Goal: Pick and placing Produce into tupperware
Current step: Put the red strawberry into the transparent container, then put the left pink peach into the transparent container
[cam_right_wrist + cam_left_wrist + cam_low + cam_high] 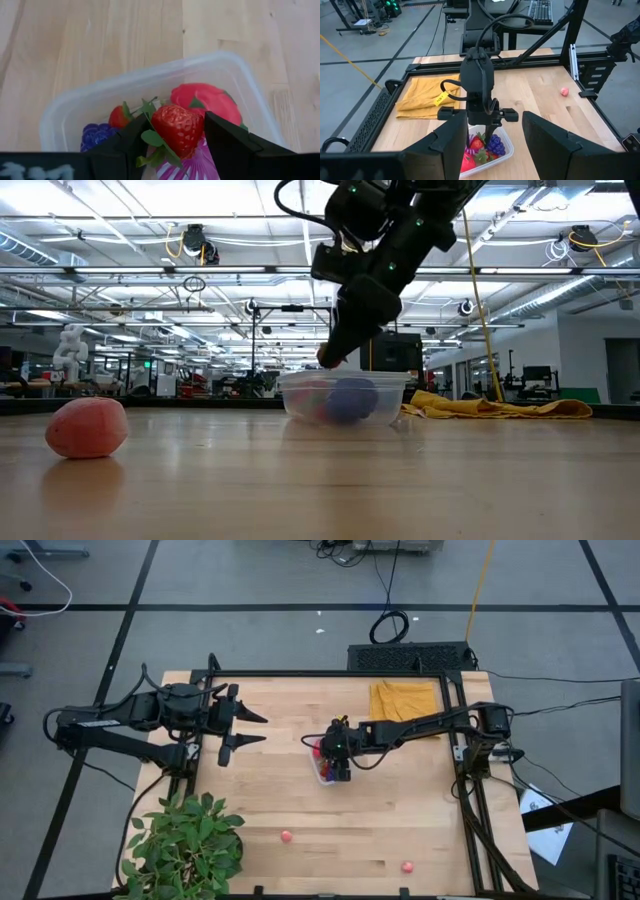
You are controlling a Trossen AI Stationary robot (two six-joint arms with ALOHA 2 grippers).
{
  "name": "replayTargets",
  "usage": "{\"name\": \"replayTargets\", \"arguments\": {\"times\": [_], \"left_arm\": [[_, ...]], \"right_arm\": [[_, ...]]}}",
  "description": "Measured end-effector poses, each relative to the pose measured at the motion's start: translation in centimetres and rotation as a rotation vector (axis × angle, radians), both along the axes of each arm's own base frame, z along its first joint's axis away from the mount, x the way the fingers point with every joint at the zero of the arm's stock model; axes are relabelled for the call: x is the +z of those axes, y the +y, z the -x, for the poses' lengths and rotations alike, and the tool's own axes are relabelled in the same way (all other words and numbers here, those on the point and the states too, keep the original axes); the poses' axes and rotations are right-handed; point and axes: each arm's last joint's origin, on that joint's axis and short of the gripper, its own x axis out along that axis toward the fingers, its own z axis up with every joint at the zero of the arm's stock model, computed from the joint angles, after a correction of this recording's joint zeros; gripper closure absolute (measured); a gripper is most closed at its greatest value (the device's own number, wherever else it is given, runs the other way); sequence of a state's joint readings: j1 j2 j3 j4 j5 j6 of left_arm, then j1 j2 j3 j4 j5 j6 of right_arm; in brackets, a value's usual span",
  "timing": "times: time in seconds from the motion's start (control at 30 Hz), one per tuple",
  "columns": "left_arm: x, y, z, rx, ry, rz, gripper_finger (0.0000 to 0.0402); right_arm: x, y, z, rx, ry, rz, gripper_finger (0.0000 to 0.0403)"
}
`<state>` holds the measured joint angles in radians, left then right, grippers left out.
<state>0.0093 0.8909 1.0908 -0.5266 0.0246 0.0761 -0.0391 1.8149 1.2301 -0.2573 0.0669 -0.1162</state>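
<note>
The two fingers of the right gripper (172,137) are closed on a red strawberry (177,129) with green leaves, and they hold it just above the open clear container (65,112). Inside the container there are already a second strawberry (119,116), a purple bunch of grapes (95,135), a bigger red fruit (205,100) and a pink striped piece (187,167). From above, the container (322,778) stands near the middle of the wooden table (400,830), and the right arm reaches to it from the right side, past the yellow cloth (404,700) at the far edge.

I think the step now is the release. To do it well, the gripper should go a little lower, so that the strawberry does not bounce out, and it should open over a free place between the fruits, away from the thin wall.

Two small pink pieces (287,837) (407,866) lie near the front edge, well apart from the container. The left gripper (240,728) waits on the left side with the fingers open and empty, beyond the green plant (185,845).
</note>
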Motion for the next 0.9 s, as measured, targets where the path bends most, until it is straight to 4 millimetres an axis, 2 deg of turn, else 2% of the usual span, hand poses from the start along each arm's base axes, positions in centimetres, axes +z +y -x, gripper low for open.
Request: {"name": "replayTargets", "arguments": {"times": [0.3,0.67,0.8,0.9], "left_arm": [[0.0,0.0,0.0,0.0,0.0,0.0,0.0206],[0.0,0.0,0.0,0.001,0.0,0.002,0.0206],[0.0,0.0,0.0,0.001,0.0,0.002,0.0206],[0.0,0.0,0.0,0.001,0.001,0.002,0.0206]], "right_arm": [[0.0,0.0,0.0,0.005,0.002,0.005,0.022],[0.0,0.0,0.0,0.007,0.002,0.007,0.0147],[0.4,0.2,0.0,0.045,-0.013,0.04,0.0135],[1.4,0.7,-0.1,0.074,-0.049,0.057,0.0133]]}}
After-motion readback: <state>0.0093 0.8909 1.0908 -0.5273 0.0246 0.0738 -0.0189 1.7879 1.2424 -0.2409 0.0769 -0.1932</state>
